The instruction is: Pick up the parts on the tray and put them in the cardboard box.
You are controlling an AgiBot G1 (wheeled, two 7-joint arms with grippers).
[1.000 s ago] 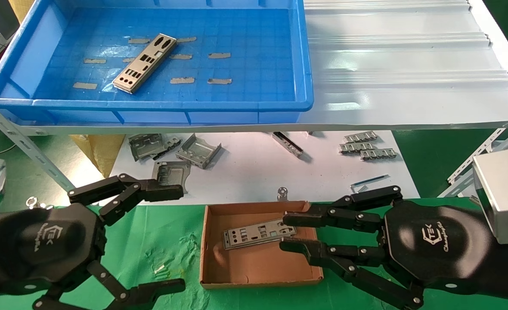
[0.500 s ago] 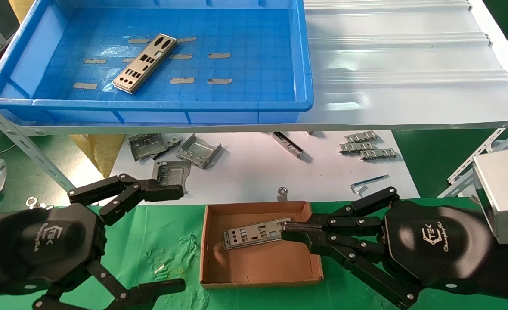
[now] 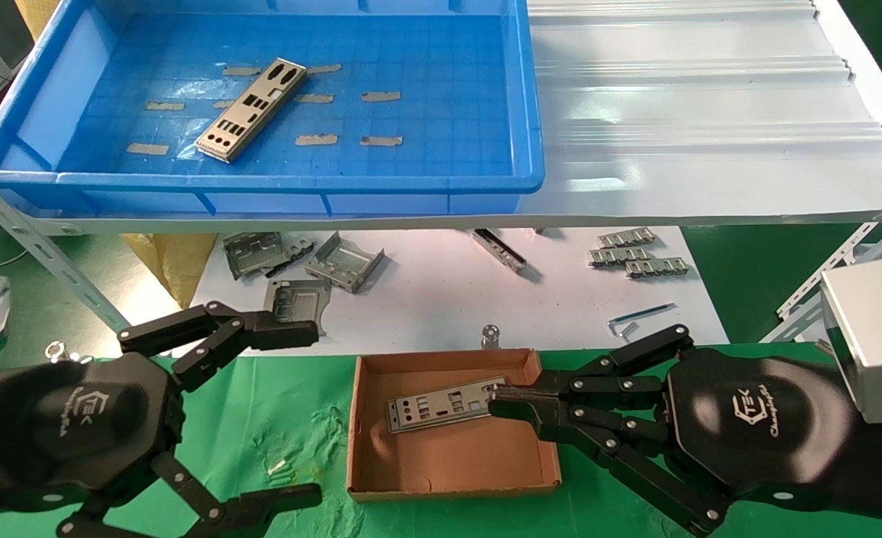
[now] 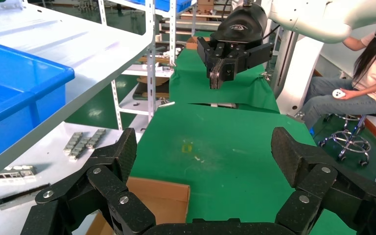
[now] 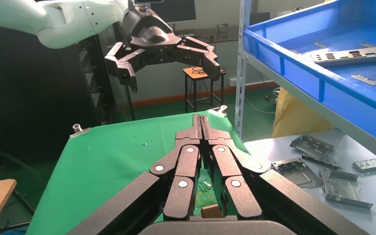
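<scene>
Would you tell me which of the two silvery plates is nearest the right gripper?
The plate in the cardboard box: the right gripper is shut at its end. The other plate lies far off in the blue tray.

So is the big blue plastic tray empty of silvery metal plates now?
No, one silvery punched plate lies slantwise on the blue tray floor.
</scene>
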